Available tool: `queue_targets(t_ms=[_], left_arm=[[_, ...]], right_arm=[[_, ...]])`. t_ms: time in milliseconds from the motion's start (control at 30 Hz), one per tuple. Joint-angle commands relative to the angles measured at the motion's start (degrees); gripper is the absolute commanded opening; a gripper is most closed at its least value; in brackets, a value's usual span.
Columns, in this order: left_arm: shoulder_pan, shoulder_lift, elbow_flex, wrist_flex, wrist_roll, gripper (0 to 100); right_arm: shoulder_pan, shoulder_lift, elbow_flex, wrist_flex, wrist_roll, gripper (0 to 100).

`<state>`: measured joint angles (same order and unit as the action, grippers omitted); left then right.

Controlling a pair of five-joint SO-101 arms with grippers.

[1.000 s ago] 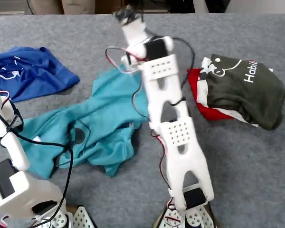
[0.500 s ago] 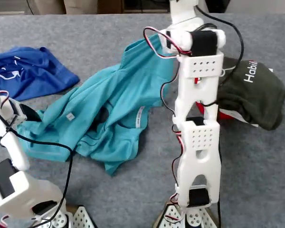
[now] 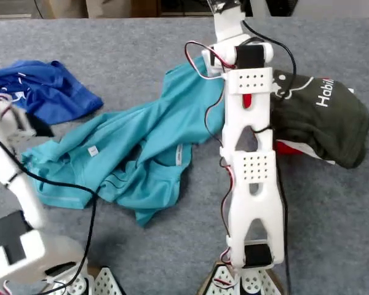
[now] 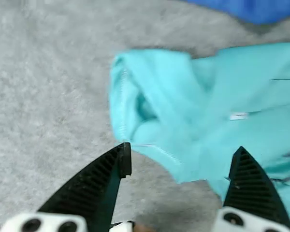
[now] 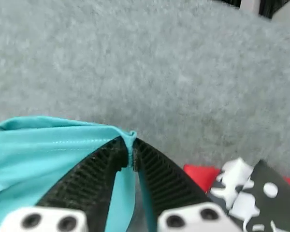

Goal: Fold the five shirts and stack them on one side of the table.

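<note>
My right gripper (image 5: 130, 147) pinches soft, matt knit cloth, the teal shirt (image 5: 48, 145), between ribbed black plastic fingers (image 5: 92, 169). Beyond them the table (image 5: 159, 72) is rough grey felt. My left gripper (image 4: 183, 155) has the same ridged matt plastic, just above the shirt's stitched hem.

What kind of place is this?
Probably a robot lab or workshop, not a laundry room: two white plastic robot arms with bare wires stand at a grey felt-covered table, and a crumpled teal shirt lies there for folding practice.
</note>
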<state>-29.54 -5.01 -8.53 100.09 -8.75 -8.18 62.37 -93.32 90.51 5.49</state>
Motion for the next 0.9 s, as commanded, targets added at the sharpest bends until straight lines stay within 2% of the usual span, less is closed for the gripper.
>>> queue_targets(t_ms=[0, 67, 133, 267, 367, 700, 867], left_arm=[[11.5, -7.5, 5.0, 0.8, 2.6, 32], [17.2, -10.2, 10.7, 0.5, 2.1, 32], [20.2, -10.6, 16.8, -3.3, 0.9, 32], [19.8, -10.5, 25.1, -16.0, 0.7, 32], [17.2, -10.9, 27.8, -21.3, 0.9, 32], [19.0, -10.3, 27.2, -21.8, 0.4, 31], [19.8, -10.3, 27.4, -24.1, 1.0, 15]], right_arm=[[1.3, 1.7, -1.4, -4.0, 0.3, 0.1], [1.4, 4.4, -1.8, -4.7, 0.0, 0.1], [1.6, 7.3, -2.2, -5.7, -0.1, 0.1], [1.8, 10.3, -2.2, -8.2, -0.2, 0.1], [2.0, 11.1, -2.0, -8.2, -2.8, 0.1], [1.6, 15.1, -2.2, -10.6, -4.0, 0.2], [1.6, 15.2, -2.2, -10.8, -4.0, 0.2]])
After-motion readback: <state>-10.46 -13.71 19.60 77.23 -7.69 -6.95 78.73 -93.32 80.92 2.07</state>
